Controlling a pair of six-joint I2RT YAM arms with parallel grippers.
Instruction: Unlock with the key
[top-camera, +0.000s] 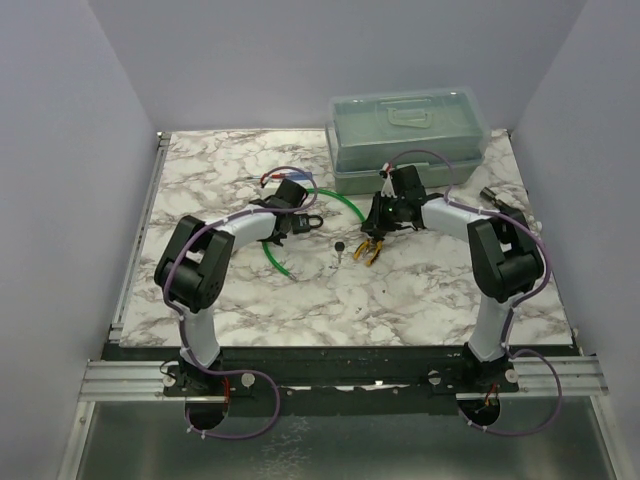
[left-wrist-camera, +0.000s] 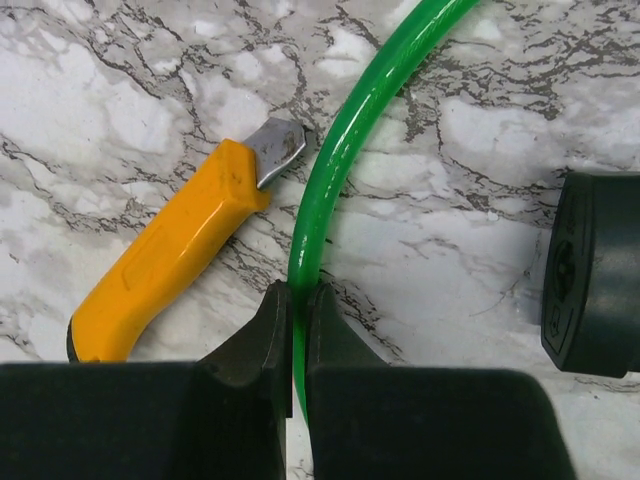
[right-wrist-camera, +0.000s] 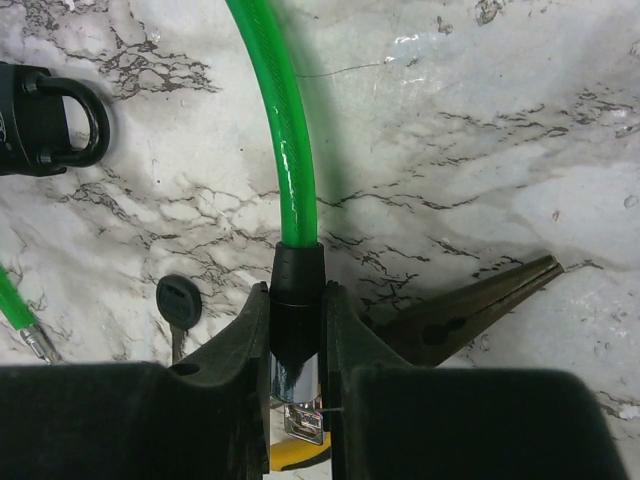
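- Green cable (left-wrist-camera: 335, 150) sits pinched in left hand (left-wrist-camera: 297, 310); right hand (right-wrist-camera: 297, 310) pinches its black end (right-wrist-camera: 297, 265).
- Key (right-wrist-camera: 178, 298) lies unheld on bench (right-wrist-camera: 450, 150); padlock (right-wrist-camera: 45, 120) judged still locked.

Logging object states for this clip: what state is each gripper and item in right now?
left gripper: shut on green cable.
right gripper: shut on green cable, at its black end cap.
green cable: pinched in two places, curving over the table.
padlock: shackle closed.
key: loose on the table, not in the padlock.
pliers: nose closed, lying flat.
toolbox: lid shut.
utility knife: lying flat, blade tip showing.
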